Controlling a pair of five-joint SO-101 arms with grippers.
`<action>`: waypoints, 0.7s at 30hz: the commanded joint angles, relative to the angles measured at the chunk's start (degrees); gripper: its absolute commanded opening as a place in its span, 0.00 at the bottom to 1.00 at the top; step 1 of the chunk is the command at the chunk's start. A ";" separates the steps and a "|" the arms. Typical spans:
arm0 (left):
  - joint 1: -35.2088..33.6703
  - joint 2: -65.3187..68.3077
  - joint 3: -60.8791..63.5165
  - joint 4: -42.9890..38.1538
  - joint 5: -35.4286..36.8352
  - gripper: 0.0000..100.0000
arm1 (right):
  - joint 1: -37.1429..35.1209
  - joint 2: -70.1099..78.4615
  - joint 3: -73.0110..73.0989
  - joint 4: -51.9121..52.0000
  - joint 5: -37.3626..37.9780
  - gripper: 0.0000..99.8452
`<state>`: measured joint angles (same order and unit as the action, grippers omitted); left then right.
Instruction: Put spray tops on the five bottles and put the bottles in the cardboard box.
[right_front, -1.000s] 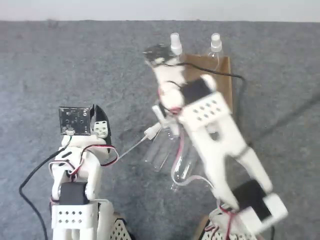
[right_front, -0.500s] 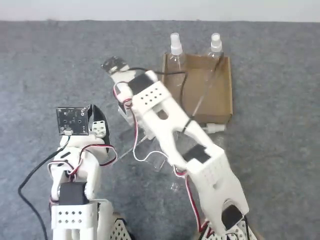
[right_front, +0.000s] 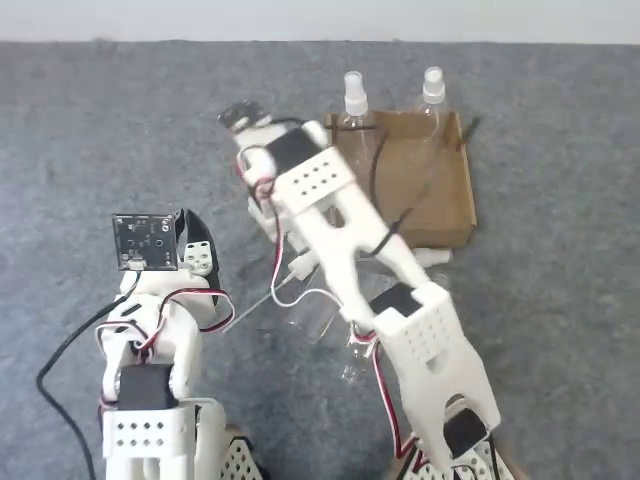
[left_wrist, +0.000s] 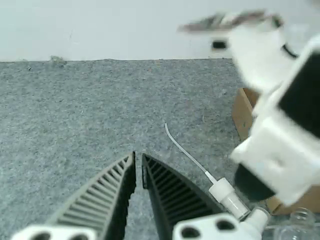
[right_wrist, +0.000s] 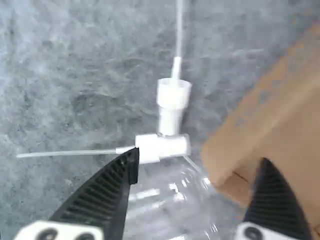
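Note:
My right gripper (right_wrist: 195, 170) is open above a clear bottle (right_wrist: 165, 202) lying on the grey carpet. Beside the bottle's neck lie two white spray tops (right_wrist: 172, 97) (right_wrist: 161, 146) with thin tubes. In the high view the right arm stretches over more lying bottles (right_front: 322, 312), its gripper (right_front: 262, 215) just left of the cardboard box (right_front: 445, 205). Two bottles with spray tops (right_front: 353, 95) (right_front: 433, 88) stand at the box's far side. My left gripper (left_wrist: 139, 167) (right_front: 203, 240) is shut and holds nothing; a spray top (left_wrist: 225, 192) lies to its right.
The box corner (right_wrist: 272, 112) is close beside the right gripper. The right arm (left_wrist: 280, 125) looms near the left gripper's side. Open grey carpet (right_front: 110, 130) spreads left of both arms, with a pale wall at the back.
The right arm swung from the box's near-left corner to the carpet left of the box. The box shifted slightly to the right. The left arm stayed still.

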<state>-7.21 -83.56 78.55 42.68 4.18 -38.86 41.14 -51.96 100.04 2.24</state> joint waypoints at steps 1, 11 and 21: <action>-0.18 -0.53 -3.03 -0.79 0.62 0.01 | 3.21 -9.54 -2.02 3.03 -0.44 0.18; -0.09 -0.53 -3.03 -0.79 0.62 0.01 | 15.78 -37.23 28.92 2.95 5.54 0.18; 2.64 -0.53 -2.24 -0.79 0.35 0.01 | 23.08 -53.32 68.66 -6.81 8.00 0.30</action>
<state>-5.01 -83.56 78.55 42.68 4.35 -16.44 -6.15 3.69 99.52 8.40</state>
